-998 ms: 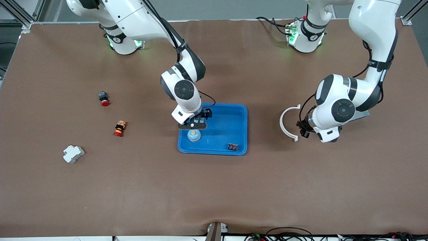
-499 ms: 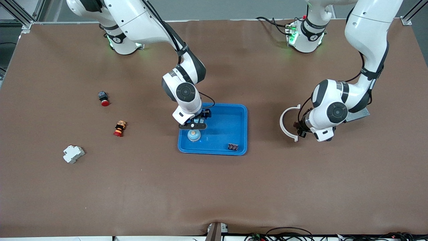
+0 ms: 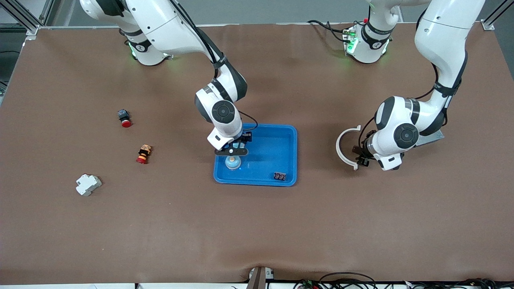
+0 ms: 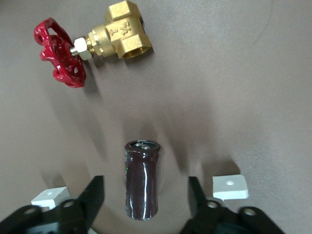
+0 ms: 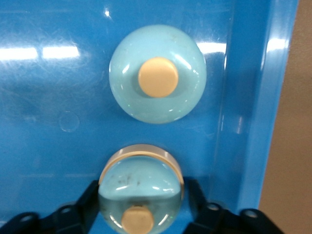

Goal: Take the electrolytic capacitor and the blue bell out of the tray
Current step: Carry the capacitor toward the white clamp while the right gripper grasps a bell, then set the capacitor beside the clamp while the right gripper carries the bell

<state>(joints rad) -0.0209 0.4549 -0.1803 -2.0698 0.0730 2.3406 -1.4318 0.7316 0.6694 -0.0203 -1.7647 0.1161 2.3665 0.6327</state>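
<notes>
Over tray corner, right gripper fingers closing around blue bell for lift-out; left gripper fingers spread, releasing electrolytic capacitor onto counter.

The tray sits mid-tabletop. At its end toward the right arm, the right tool is closing around a bell, with a second bell just beside it, nearer the front camera. A small part lies in the tray's near corner toward the left arm. Outside the tray, toward the left arm's end, a capacitor lies on the tabletop between the left tool's spread fingers, apart from them, with a valve near it and a ring beside the tool. Two push buttons and a block lie toward the right arm's end.
</notes>
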